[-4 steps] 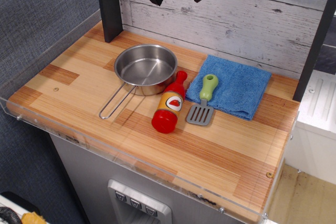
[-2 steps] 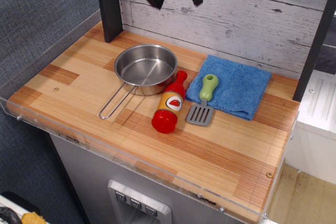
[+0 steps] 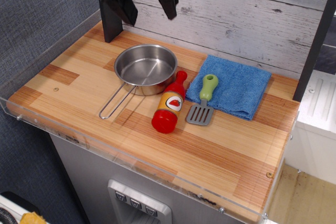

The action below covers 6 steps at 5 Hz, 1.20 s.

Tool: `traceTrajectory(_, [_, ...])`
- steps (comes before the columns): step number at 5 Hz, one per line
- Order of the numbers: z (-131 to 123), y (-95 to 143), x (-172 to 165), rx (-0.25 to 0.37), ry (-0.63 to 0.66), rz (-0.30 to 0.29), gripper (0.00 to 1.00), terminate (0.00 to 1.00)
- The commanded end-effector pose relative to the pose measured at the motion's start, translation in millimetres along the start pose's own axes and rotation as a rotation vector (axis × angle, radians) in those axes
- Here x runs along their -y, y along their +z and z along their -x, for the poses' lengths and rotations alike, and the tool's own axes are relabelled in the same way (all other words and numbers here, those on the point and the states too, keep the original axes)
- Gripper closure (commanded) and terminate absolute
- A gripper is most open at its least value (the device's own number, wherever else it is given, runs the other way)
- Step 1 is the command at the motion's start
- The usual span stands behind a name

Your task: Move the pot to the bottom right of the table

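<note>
The pot (image 3: 145, 68), a shallow shiny steel pan, sits on the striped wooden table (image 3: 79, 93) at the back middle-left. Its thin wire-loop handle (image 3: 116, 100) points toward the front left. My black gripper (image 3: 148, 10) hangs high above the pot's far rim, in front of the white plank wall. Its two fingers (image 3: 169, 4) are spread apart and hold nothing.
A red bottle (image 3: 169, 104) lies just right of the pot, its neck near the rim. A grey spatula with a green handle (image 3: 203, 102) lies partly on a folded blue cloth (image 3: 232, 86). A dark post (image 3: 108, 9) stands at the back left. Clear acrylic edges the table.
My gripper has moved left and a little lower, from above the bottle side to above the pot's far rim. Pot, bottle, spatula and cloth have not moved.
</note>
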<state>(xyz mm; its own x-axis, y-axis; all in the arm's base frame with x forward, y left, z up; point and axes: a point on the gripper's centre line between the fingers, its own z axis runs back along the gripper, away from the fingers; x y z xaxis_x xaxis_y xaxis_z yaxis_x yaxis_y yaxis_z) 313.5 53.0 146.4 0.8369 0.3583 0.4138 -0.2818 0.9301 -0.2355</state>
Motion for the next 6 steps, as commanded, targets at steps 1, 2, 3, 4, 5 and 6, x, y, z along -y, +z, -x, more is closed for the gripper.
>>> traceTrajectory(1, [0,10,-35,0.053,0.118,-0.057,0.00,0.00])
traceTrajectory(2, [9,-1,-48,0.046,0.285,-0.129,0.00,0.00])
traceTrajectory(3, [12,-10,-56,0.037,0.380,-0.180,0.00,0.00])
traceTrajectory(4, [15,-29,-58,-0.001,0.396,-0.226,0.00,0.00])
traceTrajectory(5, [20,-51,-61,-0.039,0.399,-0.262,0.00,0.00])
traceTrajectory(6, [24,-65,-61,-0.067,0.387,-0.295,0.00,0.00])
